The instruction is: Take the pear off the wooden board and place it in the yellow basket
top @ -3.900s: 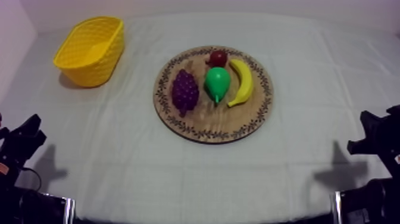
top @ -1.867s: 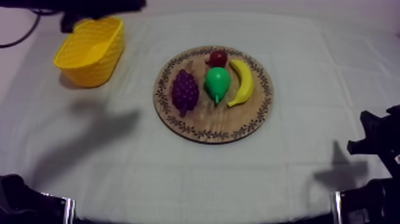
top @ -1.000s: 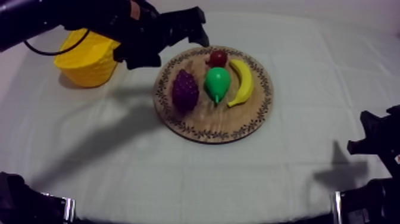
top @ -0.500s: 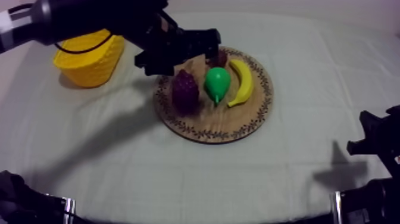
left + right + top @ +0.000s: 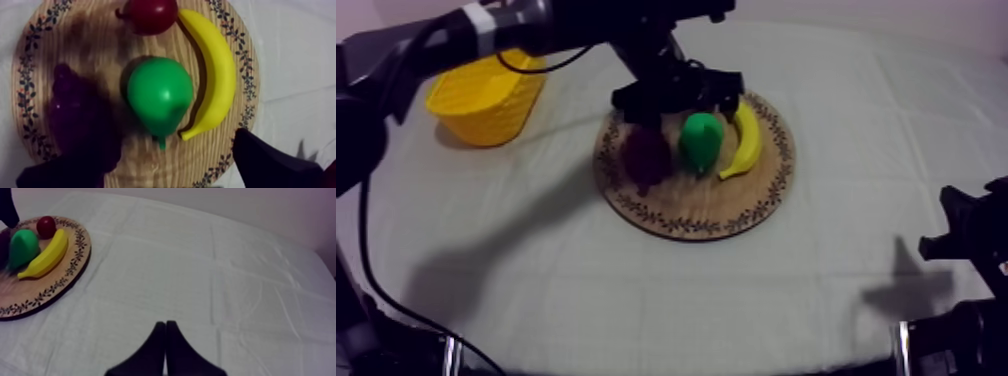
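Left end effector (image 5: pixel 170 147): yours, spread wide above the pear (image 5: pixel 160 97)
Right end effector (image 5: pixel 166 324): yours, clenched empty over the tabletop (image 5: pixel 225 288)
Pear: on the board (image 5: pixel 686 215), between grapes (image 5: pixel 646 155) and banana (image 5: pixel 744 140)

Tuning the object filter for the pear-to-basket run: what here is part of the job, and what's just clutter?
Job:
pear
wooden board under it
yellow basket
left gripper, open over the pear

Clutter:
banana
grapes
small red fruit
All three lie on the board around the pear.
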